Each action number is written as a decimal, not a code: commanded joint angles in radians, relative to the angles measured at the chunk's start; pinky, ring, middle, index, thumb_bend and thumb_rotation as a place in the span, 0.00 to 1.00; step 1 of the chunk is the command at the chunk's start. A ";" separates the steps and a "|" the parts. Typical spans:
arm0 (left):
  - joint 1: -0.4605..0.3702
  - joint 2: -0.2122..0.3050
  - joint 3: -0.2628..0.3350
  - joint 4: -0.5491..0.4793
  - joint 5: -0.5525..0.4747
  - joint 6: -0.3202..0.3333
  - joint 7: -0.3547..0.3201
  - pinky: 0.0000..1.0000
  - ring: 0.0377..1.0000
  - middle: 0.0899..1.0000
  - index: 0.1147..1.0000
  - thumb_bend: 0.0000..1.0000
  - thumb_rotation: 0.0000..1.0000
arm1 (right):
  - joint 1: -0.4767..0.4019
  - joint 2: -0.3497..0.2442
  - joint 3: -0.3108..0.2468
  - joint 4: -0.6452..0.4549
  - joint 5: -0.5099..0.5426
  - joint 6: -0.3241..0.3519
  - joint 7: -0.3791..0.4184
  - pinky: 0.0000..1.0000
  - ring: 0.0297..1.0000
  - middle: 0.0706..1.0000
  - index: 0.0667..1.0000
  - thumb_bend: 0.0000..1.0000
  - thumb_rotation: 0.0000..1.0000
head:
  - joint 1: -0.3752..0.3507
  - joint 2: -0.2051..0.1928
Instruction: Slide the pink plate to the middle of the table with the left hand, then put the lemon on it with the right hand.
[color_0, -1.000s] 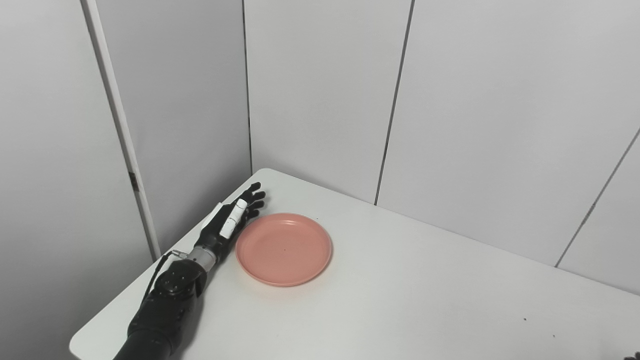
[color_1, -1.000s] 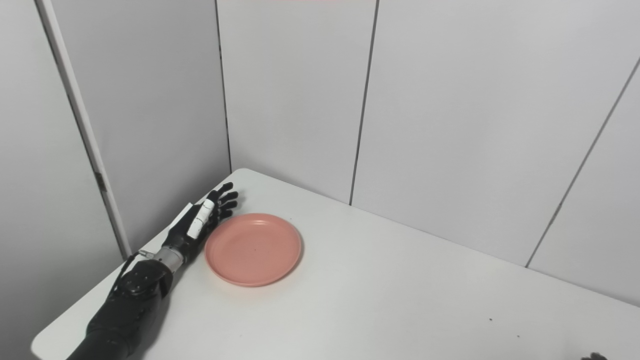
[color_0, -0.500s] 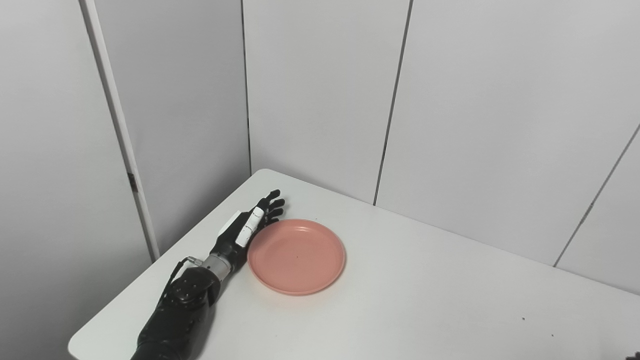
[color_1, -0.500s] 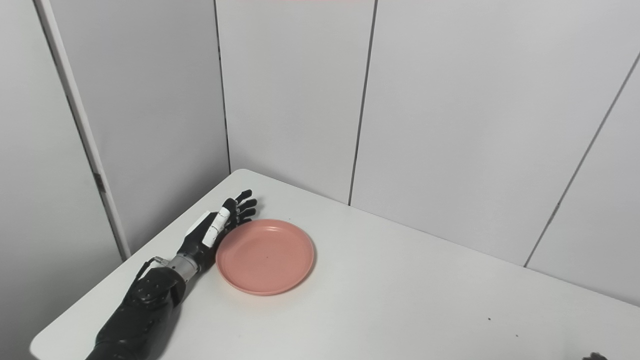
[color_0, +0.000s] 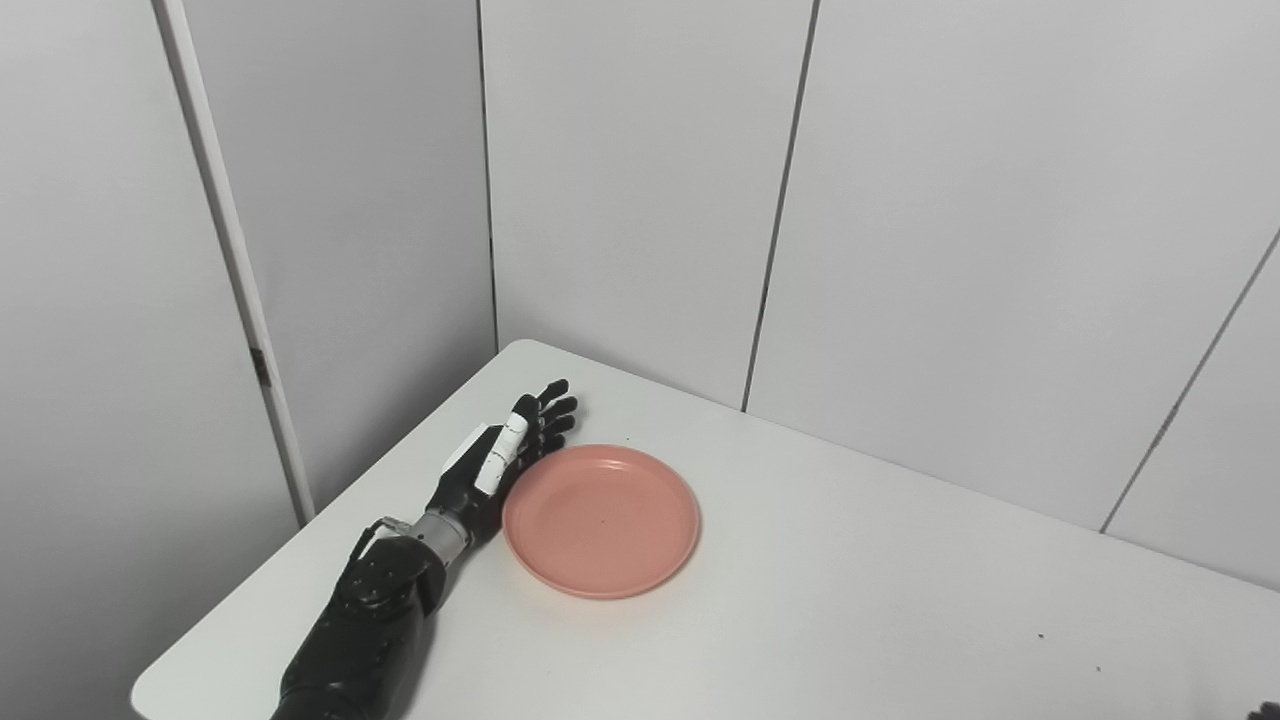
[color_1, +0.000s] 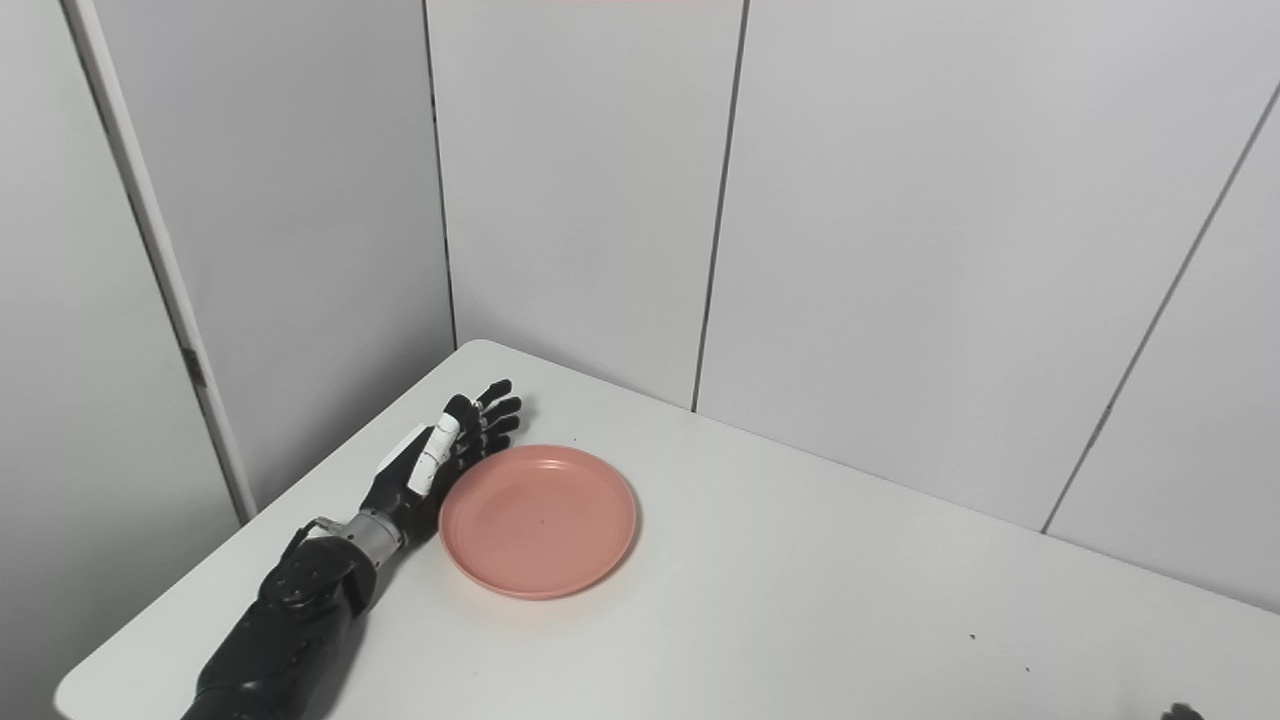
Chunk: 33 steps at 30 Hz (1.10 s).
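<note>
The pink plate (color_0: 600, 520) lies flat and empty on the white table (color_0: 860, 610), near its far left corner. My left hand (color_0: 500, 455) is held just above the table along the plate's left rim, open with fingers stretched out toward the wall, and its inner side touches the rim. No lemon is in view. Only a dark tip of my right hand (color_1: 1185, 712) shows at the bottom right edge, too little to tell its state.
Grey wall panels (color_0: 640, 200) close off the table at the back and left. The table's left edge (color_0: 300, 540) runs right beside my left forearm. Bare white tabletop stretches to the right of the plate.
My left hand has moved to the right and pushed the plate a short way with it, away from the left edge. The camera has shifted slightly.
</note>
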<state>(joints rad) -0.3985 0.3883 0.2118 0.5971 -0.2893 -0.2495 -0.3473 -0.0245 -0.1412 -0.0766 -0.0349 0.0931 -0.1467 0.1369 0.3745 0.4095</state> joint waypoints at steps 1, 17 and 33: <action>0.023 -0.055 -0.012 -0.009 -0.022 0.012 -0.003 0.98 0.96 0.96 0.95 0.83 1.00 | -0.005 0.006 0.007 -0.025 0.000 0.006 -0.007 0.97 1.00 1.00 1.00 0.77 0.97 | 0.001 0.001; 0.090 -0.186 -0.059 -0.239 -0.023 0.168 0.023 1.00 0.99 0.99 0.99 0.83 1.00 | 0.009 0.043 0.029 -0.126 0.003 0.109 -0.018 1.00 1.00 1.00 1.00 0.44 1.00 | -0.153 0.038; 0.107 -0.242 -0.118 -0.296 -0.007 0.239 0.022 1.00 1.00 0.99 0.99 0.82 1.00 | -0.007 0.050 0.038 -0.052 0.005 0.028 -0.019 1.00 1.00 1.00 1.00 0.47 1.00 | -0.281 0.098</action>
<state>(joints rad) -0.3087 0.1629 0.1087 0.2881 -0.2958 -0.0167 -0.3208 -0.0069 -0.0971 -0.0372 -0.0764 0.0937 -0.0496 0.1202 0.0921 0.5062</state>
